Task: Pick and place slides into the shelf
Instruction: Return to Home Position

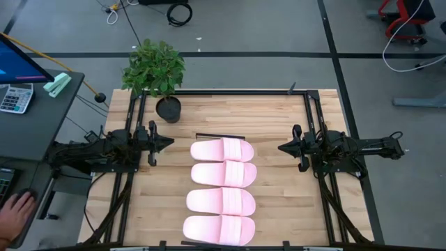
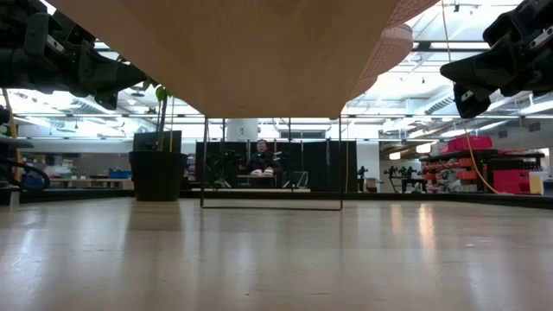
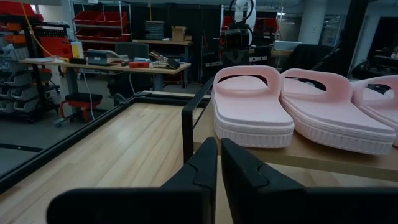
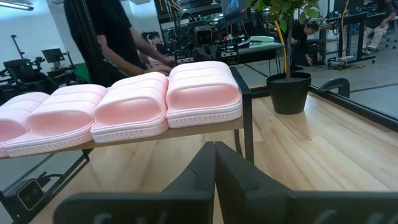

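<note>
Several pale pink slides [image 1: 224,174] lie side by side in a row on the shelf, soles down, at the table's middle. The raised light-wood shelf board [image 3: 323,158] stands on thin black rails [image 3: 186,127]; from table height its underside [image 2: 259,52] fills the top of the low view. My left gripper [image 1: 167,143] hovers shut to the left of the row, pointing at the slide nearest the table's far edge [image 3: 252,102]. My right gripper [image 1: 282,148] hovers shut to the right of the row, facing the same slide's other end [image 4: 202,90]. Neither touches anything.
A potted plant [image 1: 168,109] stands near the table's far left corner. Black frame rails [image 1: 310,111] run along the table's sides. A person [image 4: 118,37] sits beyond the table, and a hand [image 1: 15,213] rests at a desk off the left side.
</note>
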Robot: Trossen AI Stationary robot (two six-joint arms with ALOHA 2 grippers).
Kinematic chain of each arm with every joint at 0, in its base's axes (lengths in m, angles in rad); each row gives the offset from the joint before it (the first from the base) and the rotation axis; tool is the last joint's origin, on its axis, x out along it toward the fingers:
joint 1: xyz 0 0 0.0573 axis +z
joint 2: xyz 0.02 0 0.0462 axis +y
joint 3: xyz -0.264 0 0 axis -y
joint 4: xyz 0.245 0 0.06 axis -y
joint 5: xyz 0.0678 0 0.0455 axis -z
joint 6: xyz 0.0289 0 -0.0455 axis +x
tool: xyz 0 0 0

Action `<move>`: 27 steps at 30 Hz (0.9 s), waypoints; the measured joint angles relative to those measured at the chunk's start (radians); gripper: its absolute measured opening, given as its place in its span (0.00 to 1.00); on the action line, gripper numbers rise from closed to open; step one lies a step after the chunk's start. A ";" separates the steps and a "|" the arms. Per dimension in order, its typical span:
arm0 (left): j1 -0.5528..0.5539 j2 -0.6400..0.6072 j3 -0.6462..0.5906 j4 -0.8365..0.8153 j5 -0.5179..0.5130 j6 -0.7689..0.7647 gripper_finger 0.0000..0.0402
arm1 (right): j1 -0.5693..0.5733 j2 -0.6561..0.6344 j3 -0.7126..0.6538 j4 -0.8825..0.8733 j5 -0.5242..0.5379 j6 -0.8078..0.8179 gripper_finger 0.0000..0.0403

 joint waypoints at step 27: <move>0.000 0.000 0.000 0.000 0.000 0.000 0.06 | 0.000 0.000 0.000 0.000 0.000 0.001 0.03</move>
